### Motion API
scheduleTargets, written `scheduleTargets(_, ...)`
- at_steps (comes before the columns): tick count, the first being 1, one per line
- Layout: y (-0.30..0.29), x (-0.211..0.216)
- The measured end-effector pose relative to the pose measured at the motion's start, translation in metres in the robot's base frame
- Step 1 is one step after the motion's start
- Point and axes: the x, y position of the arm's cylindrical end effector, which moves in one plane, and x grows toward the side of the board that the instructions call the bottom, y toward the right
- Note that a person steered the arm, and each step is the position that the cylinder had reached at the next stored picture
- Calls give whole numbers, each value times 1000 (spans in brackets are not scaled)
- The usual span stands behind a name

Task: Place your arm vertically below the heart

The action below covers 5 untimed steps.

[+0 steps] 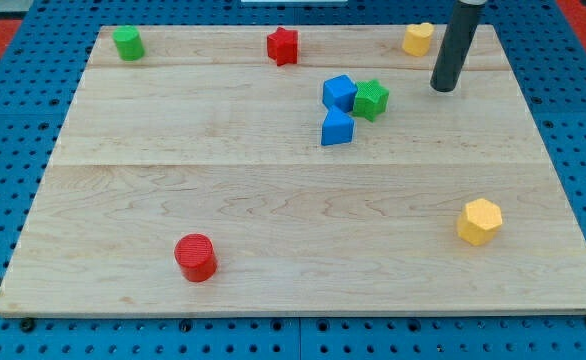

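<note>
Bare board surrounds my tip (443,88); the yellow heart stands nearest, above and leftward.

The arm shows only as a straight, smooth rod, dark charcoal-grey and round in section. My tip (443,88) is blunt and flat-ended, the same dark colour, without markings.

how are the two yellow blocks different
Place: the yellow heart block sits at the view's top edge of the board; the yellow hexagon block lies low on the view's right.
Shape: the heart has a notched, lobed outline; the hexagon has flat sides.
Neighbours: my tip is just below and right of the heart, apart from it; the hexagon stands alone, far from my tip.
Both are yellow and rest untouched on the board.
</note>
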Motion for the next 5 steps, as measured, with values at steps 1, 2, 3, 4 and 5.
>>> scheduleTargets(1,0,0)
scheduleTargets(2,-16,0)
scheduleTargets(3,-16,0)
scheduleTargets(4,-16,0)
scheduleTargets(5,-22,0)
